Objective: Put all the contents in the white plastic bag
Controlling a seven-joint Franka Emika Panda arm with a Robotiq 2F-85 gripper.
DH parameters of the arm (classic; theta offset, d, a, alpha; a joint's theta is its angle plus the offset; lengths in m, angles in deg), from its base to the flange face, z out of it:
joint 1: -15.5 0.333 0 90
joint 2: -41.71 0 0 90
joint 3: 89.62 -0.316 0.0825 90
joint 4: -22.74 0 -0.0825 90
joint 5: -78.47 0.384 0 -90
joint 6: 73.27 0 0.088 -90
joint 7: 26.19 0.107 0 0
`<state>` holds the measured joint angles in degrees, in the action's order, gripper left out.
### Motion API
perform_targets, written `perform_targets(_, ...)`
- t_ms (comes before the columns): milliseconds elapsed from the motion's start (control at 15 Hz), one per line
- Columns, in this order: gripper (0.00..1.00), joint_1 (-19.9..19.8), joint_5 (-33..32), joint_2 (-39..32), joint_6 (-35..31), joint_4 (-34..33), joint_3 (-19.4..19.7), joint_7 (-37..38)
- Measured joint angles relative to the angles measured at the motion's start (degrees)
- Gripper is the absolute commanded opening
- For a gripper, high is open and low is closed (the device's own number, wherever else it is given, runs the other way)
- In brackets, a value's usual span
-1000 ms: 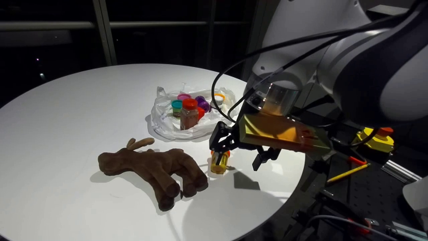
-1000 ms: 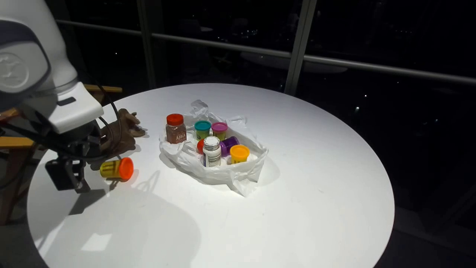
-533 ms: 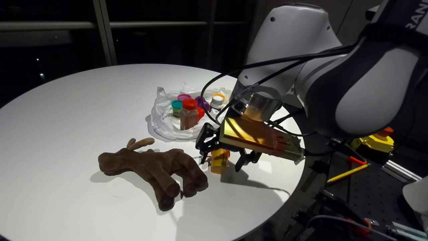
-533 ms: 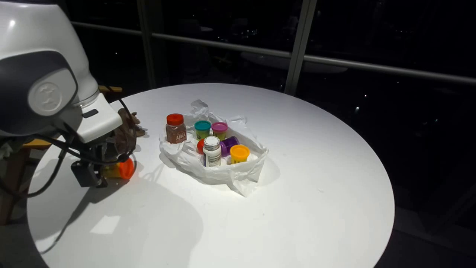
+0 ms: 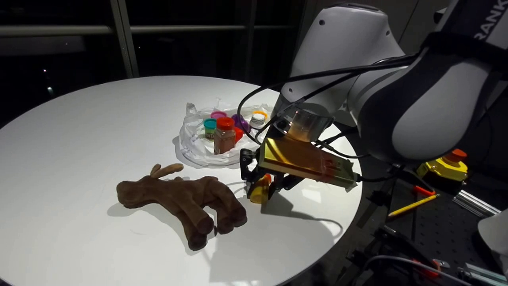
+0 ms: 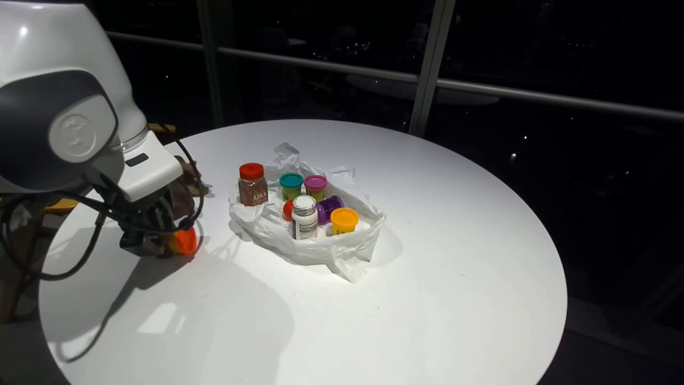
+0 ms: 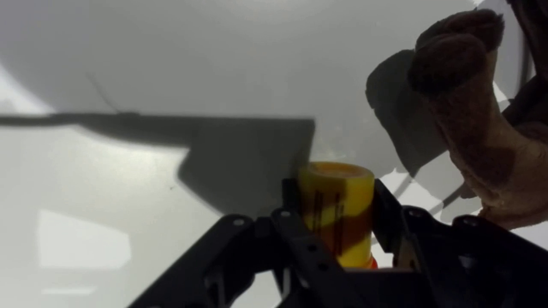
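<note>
Yellow and probably light, stiff and somewhat slippery, the small jar point(image 7: 338, 226), low at the worktop point(image 5: 79, 139) outside the white plastic bag point(image 6: 278, 240), is pinched across its body by the partly closed end effector point(image 7: 335, 190), seemingly the best hold.

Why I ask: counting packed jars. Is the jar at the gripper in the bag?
No, out: an exterior view shows table between the yellow jar and the bag.

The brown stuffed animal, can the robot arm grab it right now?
Probably not yet: its hand is closed on the yellow jar. The brown stuffed animal lies close by on the table, uncovered, so a freed hand could likely reach it.
</note>
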<state>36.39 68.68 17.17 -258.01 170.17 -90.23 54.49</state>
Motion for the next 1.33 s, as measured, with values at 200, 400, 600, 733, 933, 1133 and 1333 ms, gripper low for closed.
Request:
perform_targets(200,0.19,5.2,-0.2,0.2,0.3,0.0,5.2,-0.5)
perform_targets(400,0.19,14.3,-1.1,2.6,3.3,-0.1,14.4,-0.9)
perform_targets(600,0.19,26.5,-6.7,7.5,10.8,-1.8,28.0,-0.6)
perform_targets(733,0.19,32.7,-13.4,9.5,15.6,-4.6,36.3,0.7)
perform_targets(933,0.19,35.4,-20.2,9.2,18.6,-9.0,42.0,1.1)
perform_targets(1133,0.19,35.5,-23.1,5.7,18.6,-12.0,44.5,1.3)
perform_targets(1333,0.19,35.5,-23.2,0.6,17.6,-14.6,46.1,2.1)
